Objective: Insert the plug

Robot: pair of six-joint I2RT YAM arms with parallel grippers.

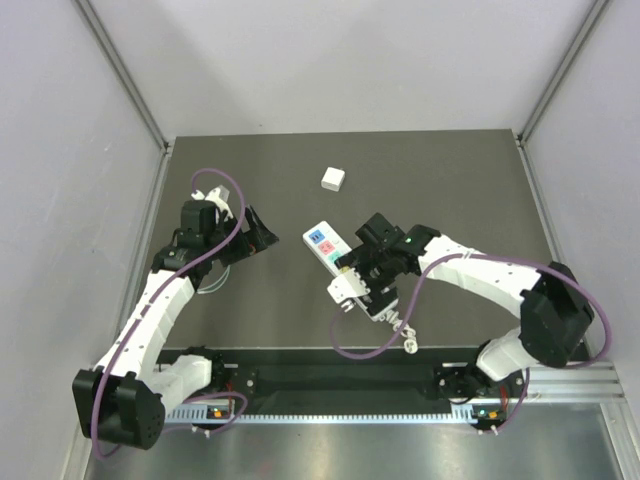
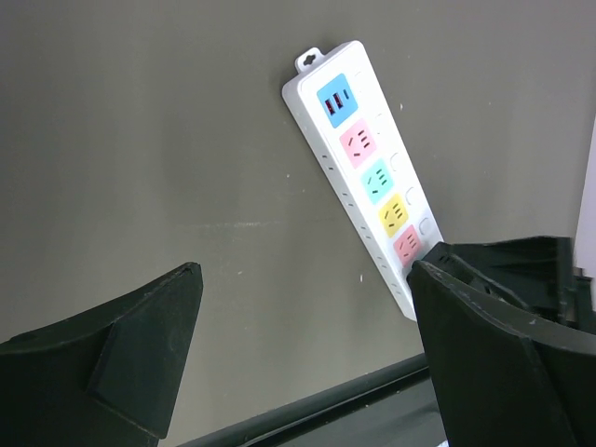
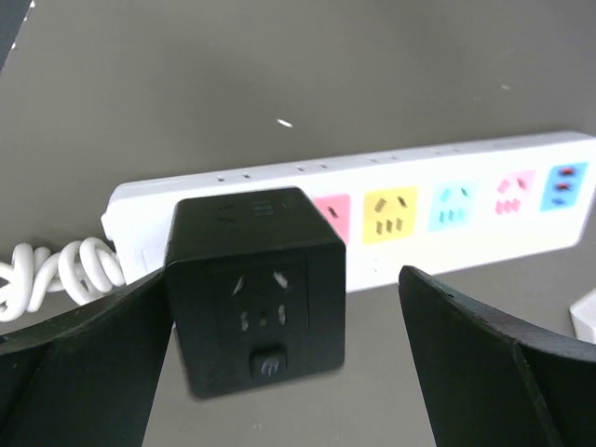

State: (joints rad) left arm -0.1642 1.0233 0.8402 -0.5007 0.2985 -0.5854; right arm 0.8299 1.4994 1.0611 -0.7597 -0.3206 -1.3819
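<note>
A white power strip [image 1: 318,240] with coloured sockets lies mid-table; it also shows in the left wrist view [image 2: 368,168] and the right wrist view [image 3: 447,209]. A black cube plug [image 3: 256,289] stands on the strip's cable end, next to the red socket. My right gripper [image 1: 368,275] hangs over it, open, [image 3: 279,372]. The cube is against the left finger [image 3: 74,372] and well clear of the right one [image 3: 494,363]. I cannot tell how deep the cube sits. My left gripper [image 1: 262,235] is open and empty [image 2: 307,354], left of the strip.
A small white cube [image 1: 333,179] lies at the back of the table. The strip's coiled white cable [image 1: 400,325] trails toward the front edge [image 3: 56,270]. A white camera mount sits on the right gripper. Grey walls stand on three sides.
</note>
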